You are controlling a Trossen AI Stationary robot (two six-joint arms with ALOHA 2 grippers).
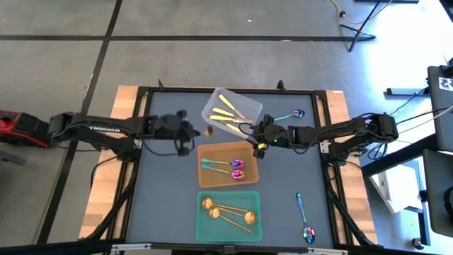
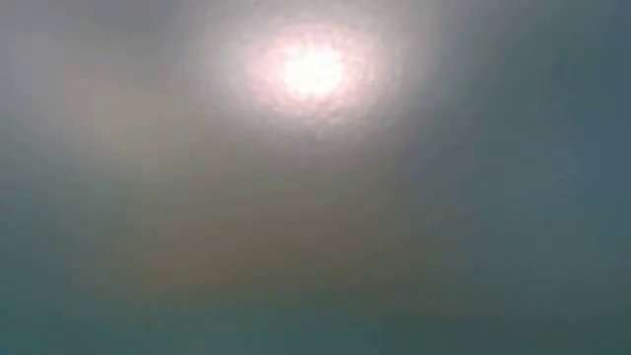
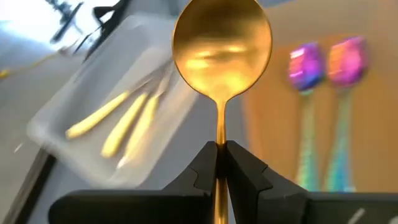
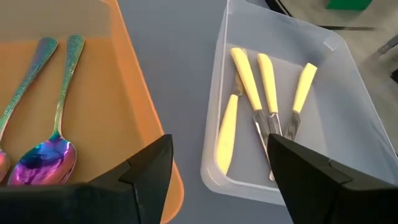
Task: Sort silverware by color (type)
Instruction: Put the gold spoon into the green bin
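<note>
My left gripper (image 1: 194, 132) is shut on a copper-gold spoon (image 3: 222, 50) and hovers left of the clear bin (image 1: 249, 106), which holds several pale yellow knives (image 4: 249, 81). Its round bowl (image 1: 209, 132) points toward the bins. Two rainbow spoons (image 1: 237, 168) lie in the orange bin (image 1: 205, 177). Copper spoons (image 1: 216, 210) lie in the green bin (image 1: 202, 230). Loose rainbow spoons rest flat on the table at the far right (image 1: 294, 115) and near right (image 1: 304, 219). My right gripper (image 4: 217, 180) stands open between the clear and orange bins, with nothing between its fingers. My left gripper pinches the spoon's thin handle (image 3: 219, 138) between its two fingers (image 3: 200, 163), a little below the bowl. The fingers run along the handle, which passes back between them. The spoon is lifted clear of the table, its bowl sticking out ahead of the fingertips.
The three bins stand in a column down the middle of the dark mat (image 1: 163, 198). Wooden table edges (image 1: 106, 184) show on both sides. The low view shows only a blur.
</note>
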